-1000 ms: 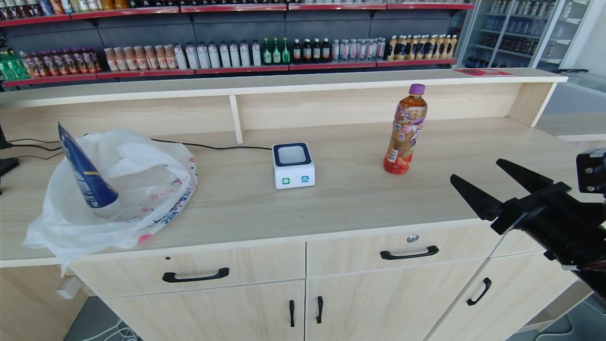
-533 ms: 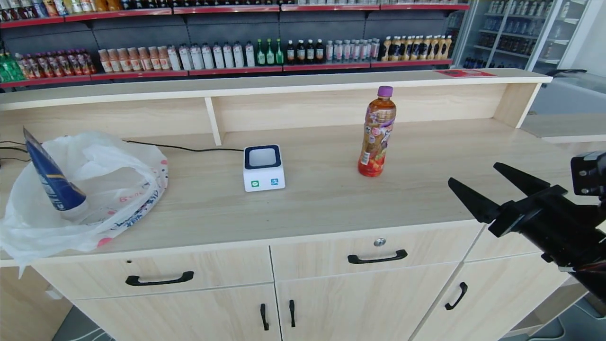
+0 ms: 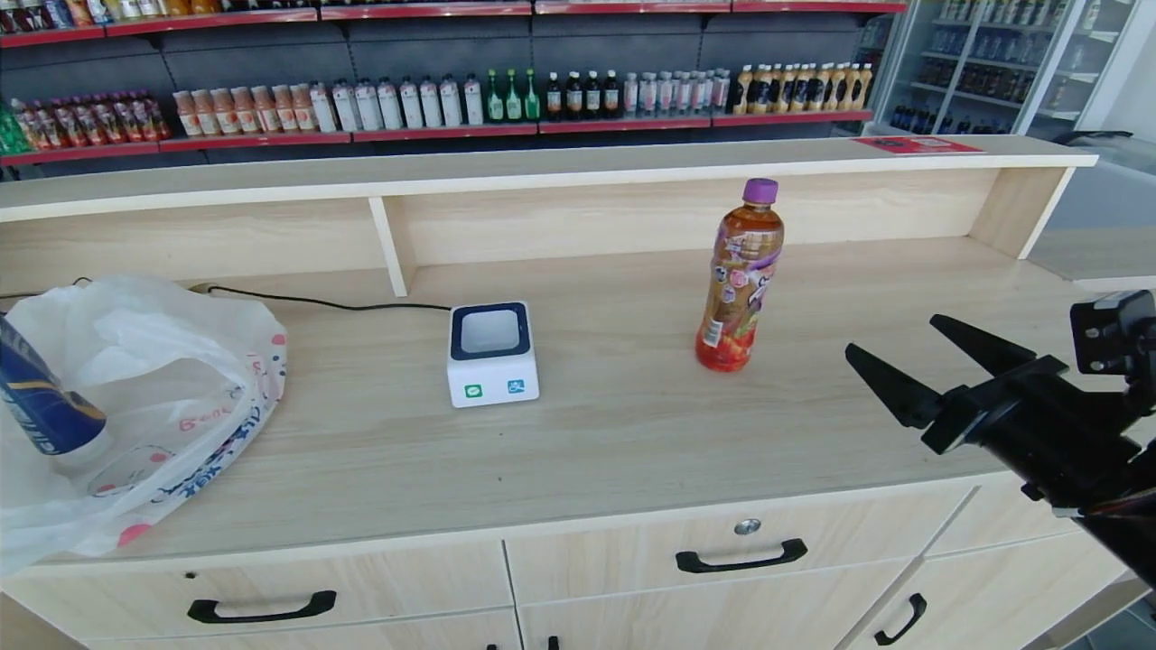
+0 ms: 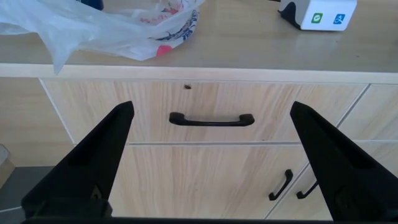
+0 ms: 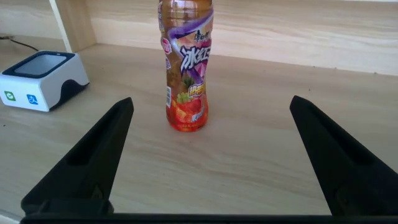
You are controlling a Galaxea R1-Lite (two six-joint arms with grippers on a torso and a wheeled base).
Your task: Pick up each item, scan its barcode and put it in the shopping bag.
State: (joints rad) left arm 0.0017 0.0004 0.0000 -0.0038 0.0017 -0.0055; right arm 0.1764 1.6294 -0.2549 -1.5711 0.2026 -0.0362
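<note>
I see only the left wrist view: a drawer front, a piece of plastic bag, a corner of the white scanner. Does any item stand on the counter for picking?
Observer: Yes, one bottle with a purple cap stands upright on the counter, to the right of the scanner.
Operator: Does the right gripper hold it?
Observer: No. The right gripper is open, apart from the bottle and aimed toward it.
Operator: And is something at the bag?
Observer: A blue tube rests on the shopping bag at the counter's left end.
</note>
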